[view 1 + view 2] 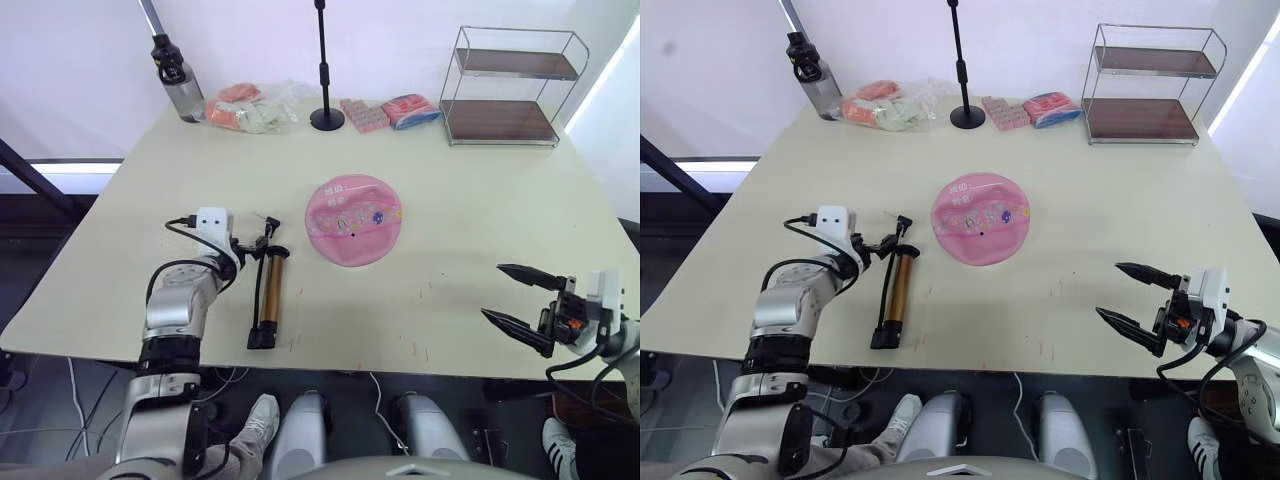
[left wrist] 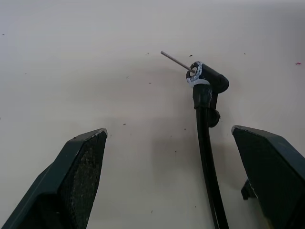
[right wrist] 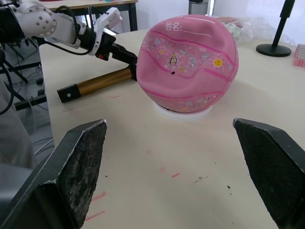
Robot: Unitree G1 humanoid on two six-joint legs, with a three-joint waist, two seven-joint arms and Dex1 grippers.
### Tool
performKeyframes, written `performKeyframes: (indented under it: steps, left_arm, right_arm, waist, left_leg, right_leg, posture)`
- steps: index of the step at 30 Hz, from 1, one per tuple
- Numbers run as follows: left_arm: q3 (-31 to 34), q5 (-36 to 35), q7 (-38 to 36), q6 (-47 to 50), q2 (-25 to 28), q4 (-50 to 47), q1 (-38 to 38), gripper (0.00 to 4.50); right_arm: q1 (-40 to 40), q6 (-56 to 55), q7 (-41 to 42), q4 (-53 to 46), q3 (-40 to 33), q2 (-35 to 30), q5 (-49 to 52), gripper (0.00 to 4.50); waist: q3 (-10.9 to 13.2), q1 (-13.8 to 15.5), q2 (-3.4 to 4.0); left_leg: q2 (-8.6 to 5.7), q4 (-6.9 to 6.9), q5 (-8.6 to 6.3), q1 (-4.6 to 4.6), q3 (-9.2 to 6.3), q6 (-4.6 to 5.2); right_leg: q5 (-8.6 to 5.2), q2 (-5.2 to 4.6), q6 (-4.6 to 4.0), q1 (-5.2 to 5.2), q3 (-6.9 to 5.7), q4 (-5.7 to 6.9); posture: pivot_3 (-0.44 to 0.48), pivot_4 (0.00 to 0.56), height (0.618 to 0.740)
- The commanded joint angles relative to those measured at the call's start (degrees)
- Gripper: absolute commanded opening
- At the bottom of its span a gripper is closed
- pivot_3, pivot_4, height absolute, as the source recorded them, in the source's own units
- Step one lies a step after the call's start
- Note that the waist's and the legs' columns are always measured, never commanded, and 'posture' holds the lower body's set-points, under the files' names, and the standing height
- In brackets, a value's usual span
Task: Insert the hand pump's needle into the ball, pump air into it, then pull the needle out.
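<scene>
Left wrist view: needle [image 2: 177, 61] fitted in pump hose nozzle on bench [image 1: 480, 200] between left gripper [image 2: 176, 176] jaws spread wide; right gripper [image 1: 522, 295] also open; ball [image 1: 354, 219] mid-bench, dented; risks bending thin pin through careless closing.

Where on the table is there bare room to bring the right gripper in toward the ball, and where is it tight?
Bare tabletop runs between the right gripper, the ball and the wire shelf. Crowded: the far edge, with bottle, snack bags and stand base; and left of the ball, where the left gripper sits by the hand pump.
</scene>
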Motion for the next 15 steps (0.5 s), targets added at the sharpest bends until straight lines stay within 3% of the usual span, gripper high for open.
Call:
performKeyframes:
  steps: [1,6,15]
  left_arm:
    - [-1.1,2.3,0.1,-2.2,-0.1,4.2,-1.6,4.5]
    - [-2.9,5.2,-0.1,-3.4,-0.1,8.9,-3.3,4.5]
    - [-2.9,6.5,1.1,-0.2,-1.7,8.4,-1.9,4.5]
  right_arm:
    - [0.0,-1.6,-0.1,-0.6,-1.9,0.1,0.3,4.44]
    - [0.2,-2.2,0.0,-0.1,-2.1,0.0,0.3,4.44]
    - [0.1,-2.7,0.7,0.1,-1.8,0.2,0.6,4.44]
  waist:
    - [0.0,0.0,0.0]
    - [0.0,-0.1,0.01]
    - [0.0,0.0,0.07]
  left_leg:
    - [0.0,0.0,0.0,0.01,0.0,0.0]
    - [0.0,0.0,0.0,0.03,0.01,0.0]
    - [-0.01,0.0,0.0,0.04,0.0,0.0]
  right_leg:
    - [0.0,0.0,0.0,0.0,0.0,0.0]
    - [0.0,0.0,0.01,0.02,0.0,0.01]
    - [0.0,-0.01,0.01,0.05,0.0,0.01]
  posture:
    - [0.0,0.15,0.74]
    - [0.0,0.15,0.74]
    - [0.0,0.15,0.74]
